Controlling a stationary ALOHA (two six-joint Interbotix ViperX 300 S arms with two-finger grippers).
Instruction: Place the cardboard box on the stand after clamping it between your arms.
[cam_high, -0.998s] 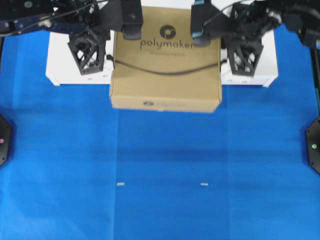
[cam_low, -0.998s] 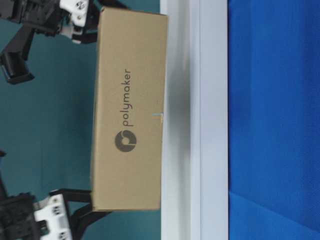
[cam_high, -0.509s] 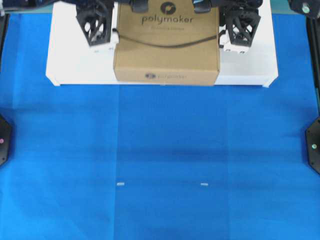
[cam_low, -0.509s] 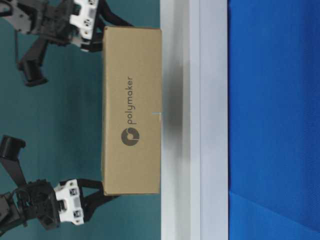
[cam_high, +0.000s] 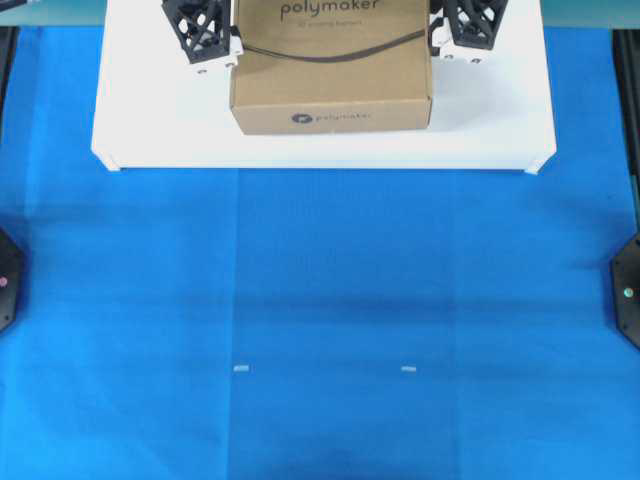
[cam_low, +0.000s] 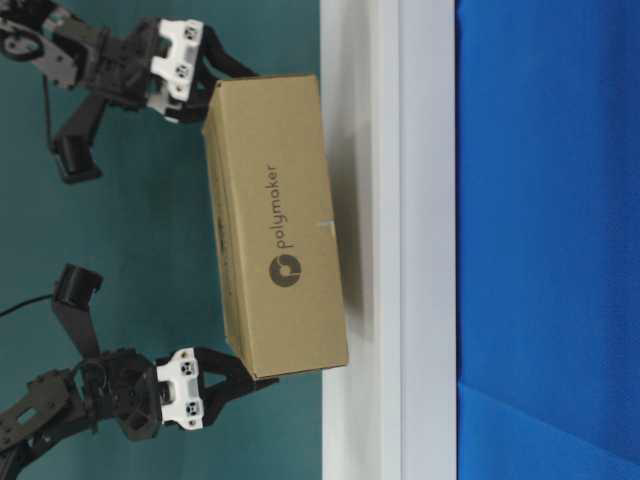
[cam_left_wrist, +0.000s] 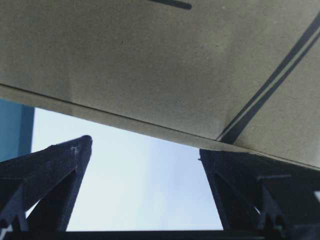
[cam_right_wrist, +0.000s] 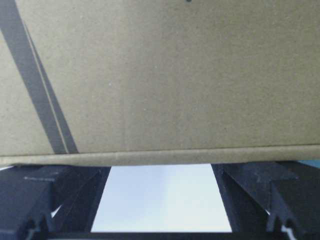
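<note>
1. Overhead: the left pincer (cam_high: 208, 40) and right pincer (cam_high: 462, 35) press the cardboard box (cam_high: 331, 80) between them over the stand (cam_high: 160, 130).
2. Table-level: the box is tilted, one edge near the stand.
3. Wrist views: both pincers spread wide, holding the box between them.

Matt brown cardboard box (cam_high: 331, 75) with slightly grainy paper surface and dark printed logo. Smooth white stand (cam_high: 160, 120), faintly glossy, like plastic or painted board. Matt blue cloth (cam_high: 330, 320) with soft fold lines. Black lattice grippers (cam_high: 205, 28) of matt, rough-textured plastic.
</note>
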